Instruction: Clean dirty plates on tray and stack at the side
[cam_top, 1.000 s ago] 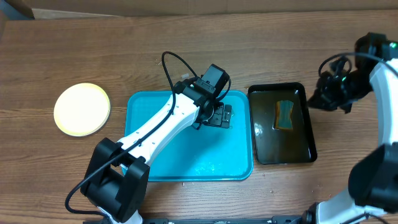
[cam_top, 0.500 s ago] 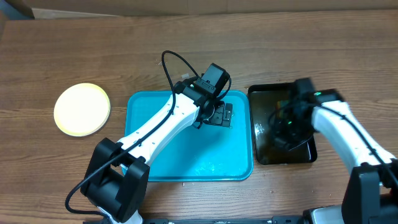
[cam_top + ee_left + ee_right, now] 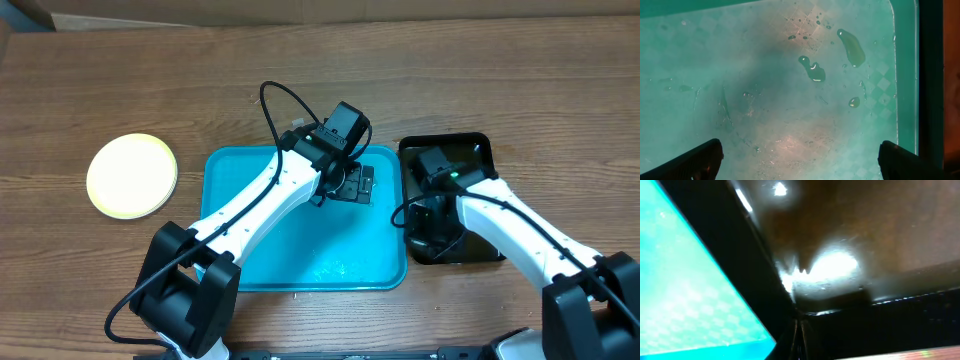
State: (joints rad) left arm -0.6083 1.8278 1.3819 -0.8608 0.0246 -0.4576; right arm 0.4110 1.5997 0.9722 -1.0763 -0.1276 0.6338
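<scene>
Beside tray (image 3: 380, 255), right gripper (image 3: 420, 214) indistinct over black tray (image 3: 476, 150)

The brown wooden worktop (image 3: 120, 80) carries a pale yellow round plate (image 3: 131, 176), a turquoise rectangular plastic tray (image 3: 300, 262) well apart from it, and a black rectangular tray (image 3: 478, 148) just beside that.

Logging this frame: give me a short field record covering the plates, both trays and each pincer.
plate: pale yellow plate on the table, left of the tray, apart from it
tray: turquoise tray, no plate on it, water drops on its floor
left arm: left pincer open, over the tray's far right part, holding nothing
right arm: right pincer shut, over the black tray
</scene>
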